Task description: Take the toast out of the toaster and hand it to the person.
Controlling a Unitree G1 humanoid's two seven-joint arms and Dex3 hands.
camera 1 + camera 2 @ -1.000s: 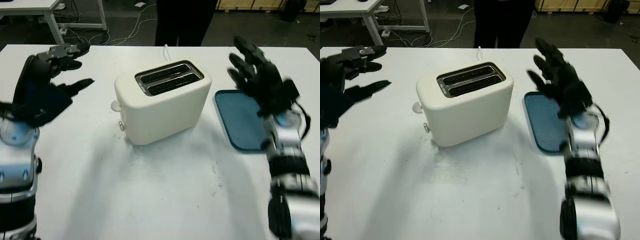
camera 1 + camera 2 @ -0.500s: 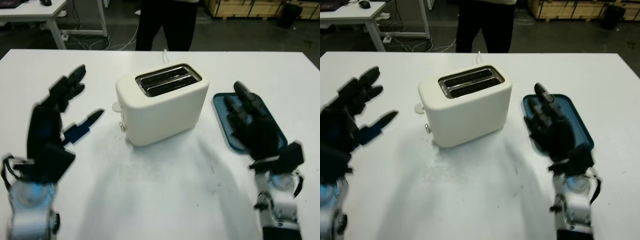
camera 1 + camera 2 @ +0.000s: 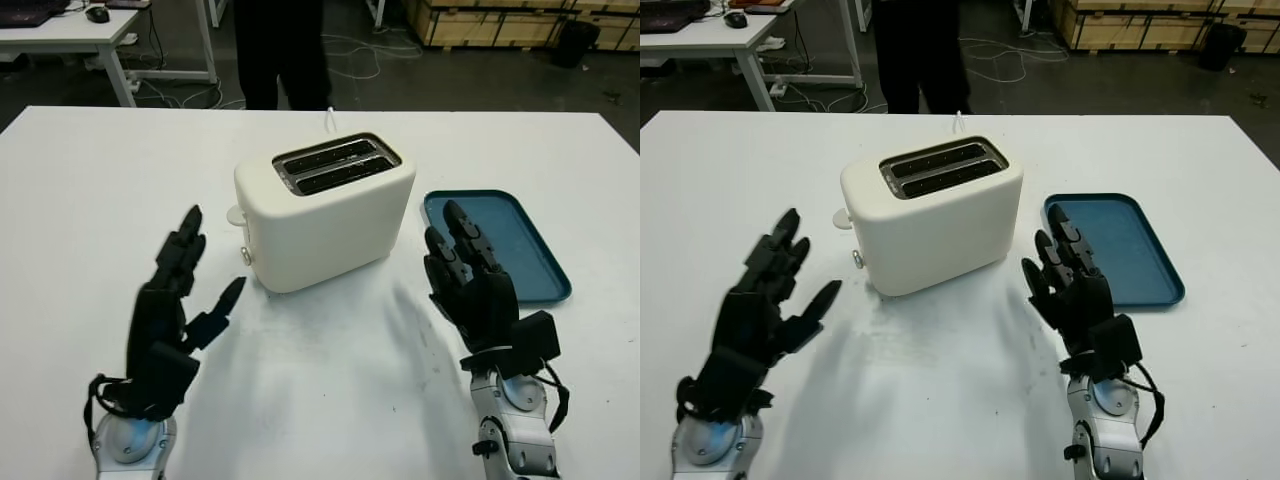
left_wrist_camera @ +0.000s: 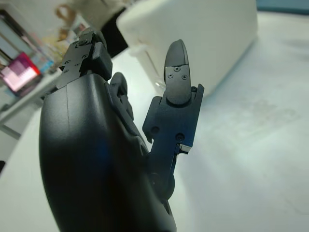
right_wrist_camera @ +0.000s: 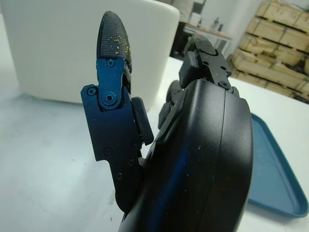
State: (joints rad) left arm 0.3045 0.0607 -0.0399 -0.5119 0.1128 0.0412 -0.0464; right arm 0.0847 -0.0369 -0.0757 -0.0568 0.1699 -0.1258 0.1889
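Observation:
A cream two-slot toaster (image 3: 325, 210) stands in the middle of the white table (image 3: 330, 400); its slots (image 3: 335, 166) look dark, with no toast showing above them. My left hand (image 3: 180, 300) is open, held above the table to the front left of the toaster. On the other side, my right hand (image 3: 465, 265) is open too, just right of the toaster's front corner. A person in dark trousers (image 3: 280, 50) stands behind the table's far edge.
A blue tray (image 3: 515, 240) lies on the table right of the toaster, behind my right hand. The toaster's white cord (image 3: 329, 100) runs off the far edge. Desks and cables are on the floor beyond.
Both hands have dropped from beside the toaster toward the near edge of the table. The view has tilted, and the person has shifted left.

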